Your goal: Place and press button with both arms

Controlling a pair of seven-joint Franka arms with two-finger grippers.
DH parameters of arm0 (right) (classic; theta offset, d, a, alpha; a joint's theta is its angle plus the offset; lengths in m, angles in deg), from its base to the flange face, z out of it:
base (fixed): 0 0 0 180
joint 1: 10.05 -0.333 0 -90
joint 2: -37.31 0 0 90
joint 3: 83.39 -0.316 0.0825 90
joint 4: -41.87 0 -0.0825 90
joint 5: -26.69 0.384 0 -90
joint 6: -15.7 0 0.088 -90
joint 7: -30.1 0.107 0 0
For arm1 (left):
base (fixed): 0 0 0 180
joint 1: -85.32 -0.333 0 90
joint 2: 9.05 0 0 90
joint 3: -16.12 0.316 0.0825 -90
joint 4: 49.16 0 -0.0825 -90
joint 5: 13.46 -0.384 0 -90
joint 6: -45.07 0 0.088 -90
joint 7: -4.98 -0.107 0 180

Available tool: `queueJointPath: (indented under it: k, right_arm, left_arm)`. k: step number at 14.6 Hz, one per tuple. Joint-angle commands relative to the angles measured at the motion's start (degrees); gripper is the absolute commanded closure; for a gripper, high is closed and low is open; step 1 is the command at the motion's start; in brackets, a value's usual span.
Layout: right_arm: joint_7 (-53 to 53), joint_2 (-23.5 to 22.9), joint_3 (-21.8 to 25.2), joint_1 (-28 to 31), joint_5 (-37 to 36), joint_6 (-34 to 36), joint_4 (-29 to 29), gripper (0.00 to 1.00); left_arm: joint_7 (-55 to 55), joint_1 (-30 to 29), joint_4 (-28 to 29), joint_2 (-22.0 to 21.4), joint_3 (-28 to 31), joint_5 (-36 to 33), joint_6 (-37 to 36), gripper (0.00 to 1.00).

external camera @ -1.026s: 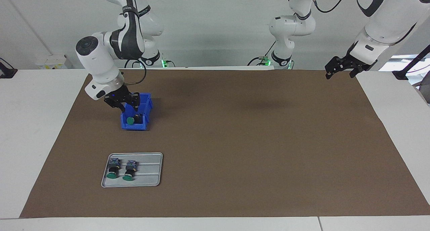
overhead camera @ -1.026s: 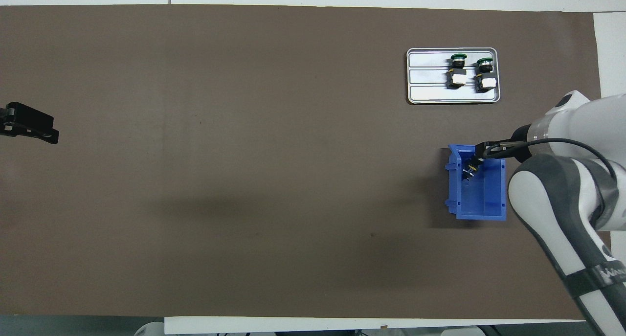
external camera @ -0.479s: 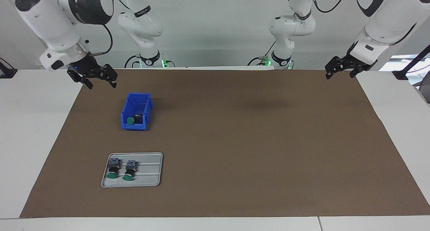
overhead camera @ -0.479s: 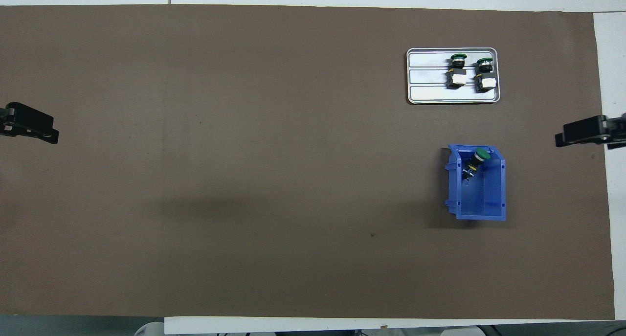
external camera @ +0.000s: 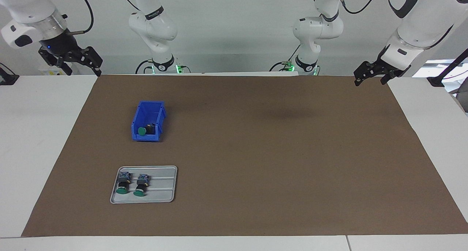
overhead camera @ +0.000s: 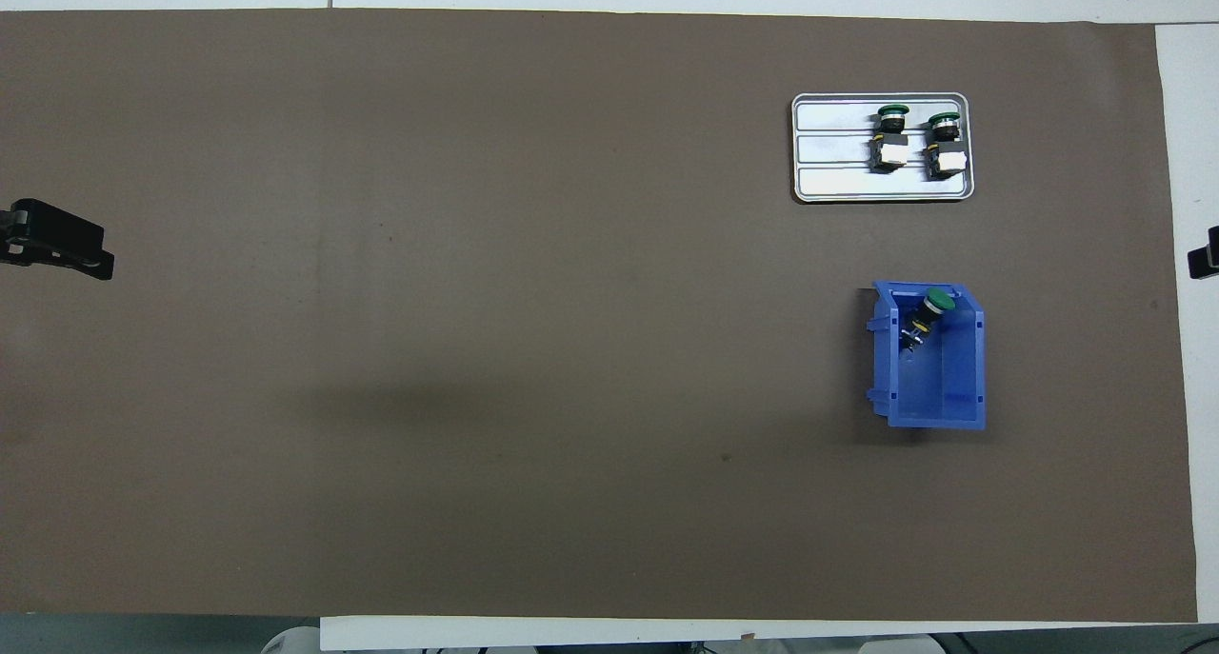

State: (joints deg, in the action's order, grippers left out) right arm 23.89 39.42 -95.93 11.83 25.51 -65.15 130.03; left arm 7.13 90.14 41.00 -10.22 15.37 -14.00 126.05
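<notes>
a wide brown mat (external camera: pixel 256 152) covers the table, and most of it is bare between the two arms. the right gripper (external camera: pixel 71 59) hangs in the air over the mat's edge at the right arm's end, fingers spread apart and holding nothing. the left gripper (external camera: pixel 371 73) hangs over the mat's side at the left arm's end, also spread apart and holding nothing. toward the right arm's end sits a blue bin (external camera: pixel 156 112) with one green-capped button (external camera: pixel 142 131) lying tilted inside it. farther from the robots, a grey tray (external camera: pixel 164 187) holds two more buttons (external camera: pixel 132 185) side by side.
</notes>
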Motion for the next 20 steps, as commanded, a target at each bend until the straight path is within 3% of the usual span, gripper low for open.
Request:
queueJointPath:
  k: [1,14,20]
  right_arm:
    - [-0.82,-1.14,-0.56,0.00,-0.41,1.22,-1.59,0.00]
    - [-0.82,-1.23,0.75,-3.41,-0.93,1.40,-1.68,0.00]
    - [-0.82,-0.70,19.02,-20.89,-1.02,1.05,-0.98,0.00]
  left_arm:
    - [-0.66,-0.42,1.69,-1.47,-0.21,-0.96,1.01,0.00]
    - [-0.66,-0.42,1.69,-1.47,-0.21,-0.96,0.93,0.00]
    - [-0.66,-0.42,1.69,-1.47,-0.21,-0.96,0.93,0.00]
